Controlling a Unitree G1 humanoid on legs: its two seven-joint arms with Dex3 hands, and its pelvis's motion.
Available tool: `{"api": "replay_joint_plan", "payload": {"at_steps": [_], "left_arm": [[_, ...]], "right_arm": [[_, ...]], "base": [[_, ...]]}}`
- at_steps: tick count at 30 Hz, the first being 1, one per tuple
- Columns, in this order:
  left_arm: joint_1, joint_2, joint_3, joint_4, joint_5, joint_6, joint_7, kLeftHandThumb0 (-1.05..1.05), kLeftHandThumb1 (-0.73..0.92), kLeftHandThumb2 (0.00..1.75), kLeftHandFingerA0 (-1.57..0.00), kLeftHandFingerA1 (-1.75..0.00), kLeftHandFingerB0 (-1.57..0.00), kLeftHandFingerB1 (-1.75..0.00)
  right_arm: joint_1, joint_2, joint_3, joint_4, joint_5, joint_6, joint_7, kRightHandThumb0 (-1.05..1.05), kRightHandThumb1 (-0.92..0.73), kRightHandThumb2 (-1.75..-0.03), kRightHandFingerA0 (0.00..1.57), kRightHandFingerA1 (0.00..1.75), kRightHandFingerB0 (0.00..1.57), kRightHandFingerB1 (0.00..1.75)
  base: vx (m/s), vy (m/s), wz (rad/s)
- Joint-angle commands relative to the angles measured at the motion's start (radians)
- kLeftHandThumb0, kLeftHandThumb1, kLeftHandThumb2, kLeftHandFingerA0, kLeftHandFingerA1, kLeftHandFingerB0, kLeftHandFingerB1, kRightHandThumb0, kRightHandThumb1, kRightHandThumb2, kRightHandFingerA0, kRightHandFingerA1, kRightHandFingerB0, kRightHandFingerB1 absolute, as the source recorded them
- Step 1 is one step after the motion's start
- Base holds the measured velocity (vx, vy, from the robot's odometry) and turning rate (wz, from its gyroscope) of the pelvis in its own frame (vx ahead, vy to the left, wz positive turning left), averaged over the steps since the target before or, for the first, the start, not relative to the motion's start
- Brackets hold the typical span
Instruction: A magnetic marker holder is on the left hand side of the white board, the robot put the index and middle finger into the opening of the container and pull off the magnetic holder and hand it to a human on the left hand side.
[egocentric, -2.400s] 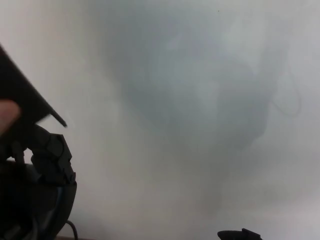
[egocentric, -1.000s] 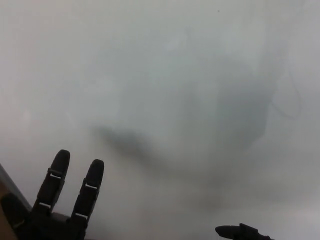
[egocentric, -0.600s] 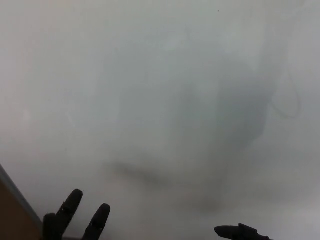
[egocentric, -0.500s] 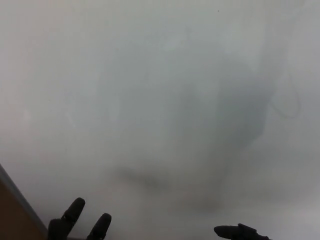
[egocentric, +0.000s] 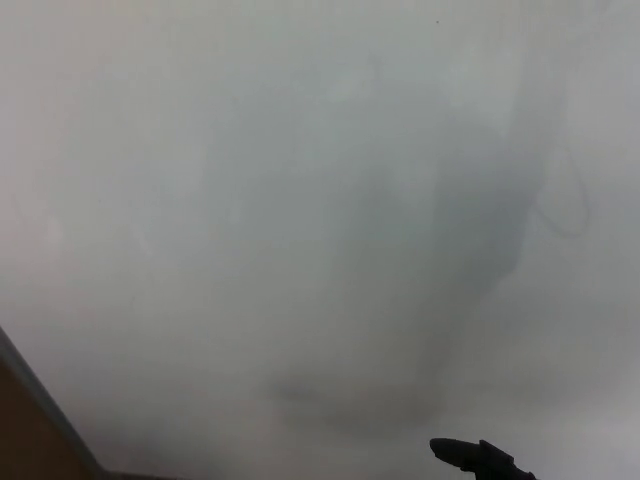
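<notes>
the marker holder does not show anywhere in the head view. the whiteboard (egocentric: 320, 200) fills nearly the whole picture, pale grey and glossy, with a dim dark reflection across its middle and right. its grey edge runs aslant at the bottom left, with a brown surface (egocentric: 25, 435) in the near left corner. the right hand (egocentric: 478, 460) shows only as a black tip at the bottom edge, right of centre; i cannot tell how its fingers are set.
</notes>
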Motion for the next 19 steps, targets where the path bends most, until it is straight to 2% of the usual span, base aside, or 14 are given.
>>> {"api": "replay_joint_plan", "payload": {"at_steps": [1, 2, 3, 11, 12, 13, 14, 19], "left_arm": [[-0.089, 0.076, -0.051, 0.206, 0.401, -0.287, 0.022, -0.89, 0.79, 0.64, -0.18, -0.34, -0.17, -0.28], [-0.093, 0.075, -0.05, 0.212, 0.402, -0.29, 0.02, -0.89, 0.79, 0.64, -0.18, -0.34, -0.17, -0.28], [-0.096, 0.074, -0.049, 0.217, 0.405, -0.289, 0.021, -0.89, 0.79, 0.64, -0.18, -0.34, -0.17, -0.28], [-0.103, 0.055, -0.027, 0.276, 0.431, -0.329, -0.003, -0.88, 0.79, 0.64, -0.22, -0.36, -0.19, -0.28], [-0.042, 0.053, -0.032, 0.286, 0.439, -0.35, -0.015, -0.88, 0.79, 0.64, -0.23, -0.36, -0.18, -0.28], [0.004, 0.051, -0.033, 0.294, 0.445, -0.366, -0.024, -0.88, 0.79, 0.64, -0.23, -0.36, -0.18, -0.28], [0.063, 0.053, -0.036, 0.304, 0.457, -0.39, -0.041, -0.87, 0.8, 0.64, -0.22, -0.37, -0.16, -0.26], [0.05, 0.041, -0.014, 0.305, 0.485, -0.39, -0.03, -0.88, 0.79, 0.65, -0.27, -0.36, -0.21, -0.28]], "right_arm": [[-0.02, 0.013, -0.075, 0.021, 0.12, 0.05, 0.081, -0.65, -0.64, -0.99, 0.54, 0.63, 0.34, 0.52], [-0.022, 0.015, -0.081, 0.021, 0.126, 0.053, 0.087, -0.65, -0.64, -0.99, 0.54, 0.63, 0.34, 0.52], [-0.024, 0.016, -0.087, 0.023, 0.132, 0.058, 0.09, -0.62, -0.81, -0.65, 0.61, 0.51, 0.41, 0.37], [-0.012, 0.017, -0.115, 0.031, 0.136, 0.066, 0.11, -0.61, -0.81, -0.65, 0.59, 0.51, 0.41, 0.38], [0.061, 0.021, -0.112, 0.035, 0.135, 0.037, 0.125, -0.62, -0.65, -0.98, 0.52, 0.63, 0.36, 0.52], [0.116, 0.025, -0.111, 0.038, 0.134, 0.015, 0.137, -0.62, -0.65, -0.98, 0.52, 0.63, 0.36, 0.52], [0.19, 0.032, -0.106, 0.048, 0.127, -0.029, 0.142, -0.6, -0.81, -0.65, 0.59, 0.52, 0.45, 0.4], [0.192, 0.039, -0.118, 0.034, 0.138, -0.013, 0.141, -0.61, -0.8, -0.65, 0.61, 0.51, 0.45, 0.4]], "base": [[0.0, 0.0, 0.0], [0.0, 0.0, 0.0], [0.0, 0.0, 0.0], [0.0, 0.0, 0.0], [0.0, 0.0, 0.0], [0.0, 0.0, 0.0], [0.0, 0.0, 0.0], [0.0, 0.0, 0.0]]}}
